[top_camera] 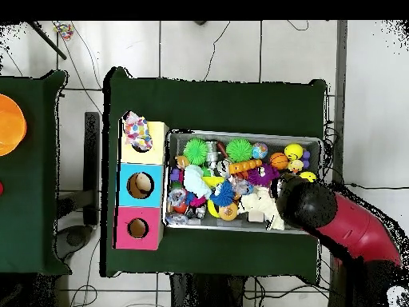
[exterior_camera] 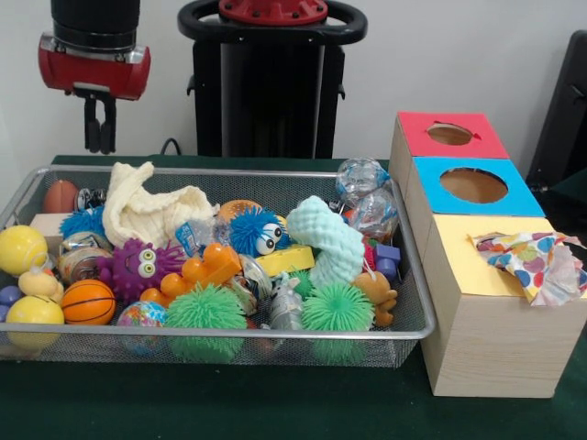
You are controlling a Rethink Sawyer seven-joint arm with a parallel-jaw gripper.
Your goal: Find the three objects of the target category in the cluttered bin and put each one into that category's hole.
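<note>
Gripper (exterior_camera: 100, 137) hangs at upper left of front view, above the wire bin's (exterior_camera: 229, 344) back corner, touching nothing; fingers close together, clenched, empty. Bin full of toys. Wooden box (exterior_camera: 495, 348) sits right of bin: red, blue, yellow tops. Patterned cloth (exterior_camera: 537, 261) draped over the yellow hole.

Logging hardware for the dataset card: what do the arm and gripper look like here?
The arm has a red shell with a black cylindrical end section, ringed by a silver band in the front view. The gripper is black, small, with two thin parallel fingers. No cables or markings show on it.
</note>
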